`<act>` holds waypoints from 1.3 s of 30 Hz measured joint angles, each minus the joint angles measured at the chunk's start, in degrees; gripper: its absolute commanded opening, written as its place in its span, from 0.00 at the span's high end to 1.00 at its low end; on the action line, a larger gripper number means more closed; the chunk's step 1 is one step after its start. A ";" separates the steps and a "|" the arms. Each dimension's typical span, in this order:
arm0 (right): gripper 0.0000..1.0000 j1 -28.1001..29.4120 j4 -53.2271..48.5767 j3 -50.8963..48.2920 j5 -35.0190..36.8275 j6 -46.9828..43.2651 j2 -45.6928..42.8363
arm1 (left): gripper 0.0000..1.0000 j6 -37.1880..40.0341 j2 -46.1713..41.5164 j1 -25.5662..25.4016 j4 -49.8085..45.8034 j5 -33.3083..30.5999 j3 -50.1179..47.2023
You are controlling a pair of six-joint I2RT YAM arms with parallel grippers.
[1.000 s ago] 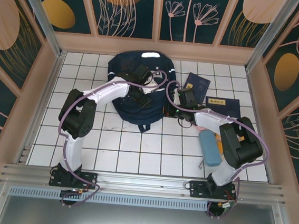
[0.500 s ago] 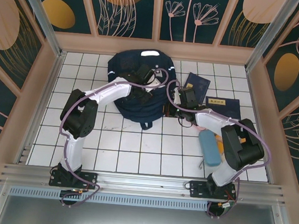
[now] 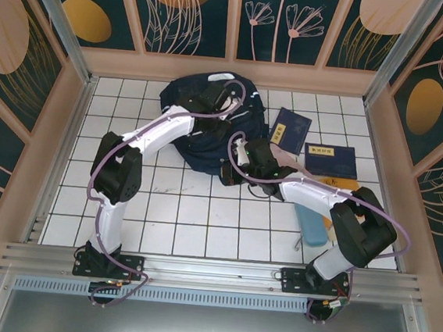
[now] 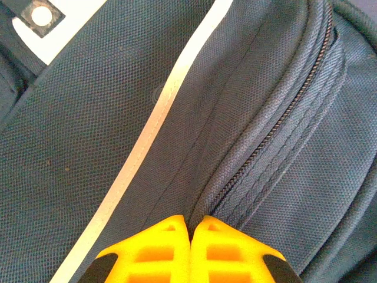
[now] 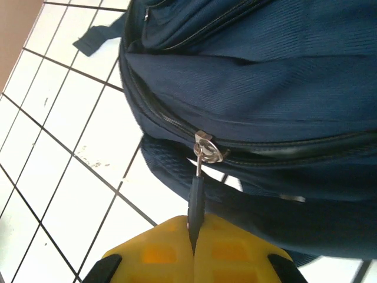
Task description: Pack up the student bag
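The student bag (image 3: 206, 145) lies at the far middle of the white tiled table (image 3: 170, 208). The left gripper (image 4: 190, 227) squeezes a fold of its cloth (right beside a zip). The right gripper (image 5: 194, 236) pinches the zipper pull (image 5: 196, 194) on the bag's near side.

Student bag (image 4: 76, 130): matt navy woven cloth, coarse-grained, with a smooth white stripe (image 4: 154, 118). Zip slider (image 5: 207, 150): bright bare metal; zip pull (image 5: 196, 194): dark, matt. Right gripper fingers (image 5: 241, 250): smooth yellow plastic. Table tiles (image 5: 76, 171): glossy white, faintly scuffed.
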 measured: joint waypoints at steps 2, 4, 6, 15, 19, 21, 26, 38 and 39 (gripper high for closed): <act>1.00 1.68 1.79 0.00 1.77 0.35 0.00 | 1.00 -0.70 0.26 0.35 -1.33 0.94 1.53; 1.00 3.58 3.58 0.00 4.31 0.31 0.11 | 1.00 -1.33 0.35 0.61 -2.36 2.08 2.54; 1.00 5.35 5.46 0.17 6.91 0.24 1.20 | 1.00 -1.99 0.35 1.07 -3.37 3.15 3.30; 1.00 11.85 7.80 7.23 14.62 -0.96 12.13 | 1.00 -3.45 0.39 1.44 -4.11 7.06 4.52; 0.78 12.00 9.22 7.50 14.43 -0.37 12.37 | 1.00 -3.96 0.39 1.44 -4.00 6.99 4.50; 0.57 11.76 10.03 6.84 13.31 0.57 11.93 | 1.00 -4.22 0.39 1.53 -3.65 7.06 4.50; 0.40 8.17 12.24 -2.36 7.89 3.85 2.49 | 1.00 -4.98 0.35 1.92 -1.29 7.45 4.00; 0.28 -12.72 21.46 -9.20 -3.74 24.50 -8.55 | 1.00 -5.07 -3.23 2.69 4.39 9.33 -4.31; 0.28 -13.55 22.01 -9.20 -4.02 26.32 -7.80 | 1.00 -5.07 -3.58 2.80 4.61 9.33 -4.48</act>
